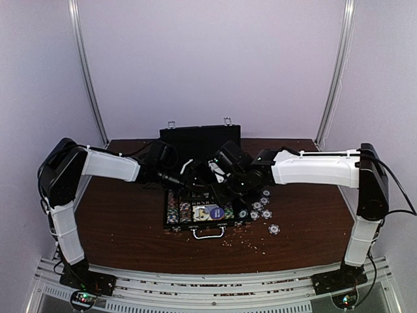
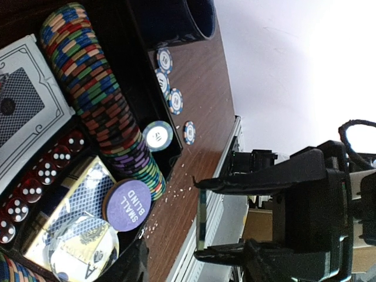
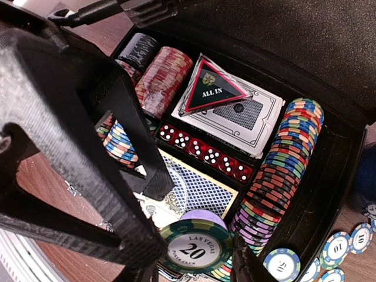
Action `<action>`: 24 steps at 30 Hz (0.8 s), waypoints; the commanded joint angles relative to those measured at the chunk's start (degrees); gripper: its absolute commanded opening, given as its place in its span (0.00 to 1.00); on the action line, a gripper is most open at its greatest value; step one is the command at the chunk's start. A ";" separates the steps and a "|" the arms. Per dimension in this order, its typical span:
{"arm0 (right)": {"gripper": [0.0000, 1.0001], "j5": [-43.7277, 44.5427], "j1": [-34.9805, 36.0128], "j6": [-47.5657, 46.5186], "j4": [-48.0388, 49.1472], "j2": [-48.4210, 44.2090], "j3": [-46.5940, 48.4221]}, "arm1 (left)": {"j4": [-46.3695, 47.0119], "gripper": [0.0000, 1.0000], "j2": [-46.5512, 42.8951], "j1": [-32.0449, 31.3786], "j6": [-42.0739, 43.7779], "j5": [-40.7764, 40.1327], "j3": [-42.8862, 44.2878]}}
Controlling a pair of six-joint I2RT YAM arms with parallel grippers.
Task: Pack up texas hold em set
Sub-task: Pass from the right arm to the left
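The briefcase (image 1: 195,135) lies open in the middle of the desk (image 1: 117,222), its rows nearly full. My right jaws hang over it, pinching the green 20 chip (image 3: 194,244) by its rim, I think; the tips are cropped. It's a light, hard, slick disc, so edge grip, gentle squeeze. My left jaws gape above the briefcase, holding nothing. Loose chips (image 1: 264,208) lie to its right.

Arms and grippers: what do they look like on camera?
Both the left arm and right arm have white shells, black joints and thin black cables. The left gripper and right gripper are black plastic with two tapering fingers.
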 commanded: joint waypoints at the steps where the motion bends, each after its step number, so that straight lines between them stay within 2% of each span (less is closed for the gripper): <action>1: 0.30 1.48 0.10 -0.62 3.19 -1.98 -0.78 | 3.21 0.55 0.39 -0.75 -0.28 4.44 0.74; 9: 0.31 1.24 0.58 -0.99 3.61 -2.10 -0.56 | 4.64 0.39 0.72 -1.38 -1.66 4.83 0.96; 14: 0.30 1.25 0.74 -1.06 3.93 -2.41 -0.67 | 4.78 0.32 0.95 -1.41 -2.06 4.30 1.00; 19: 0.30 1.47 1.04 -1.20 4.66 -3.27 -1.17 | 3.85 0.32 1.19 -1.55 -1.99 3.72 0.74; 24: 0.31 1.48 0.99 -1.41 4.86 -3.78 -1.39 | 2.15 0.41 1.25 -1.53 -1.59 2.25 0.83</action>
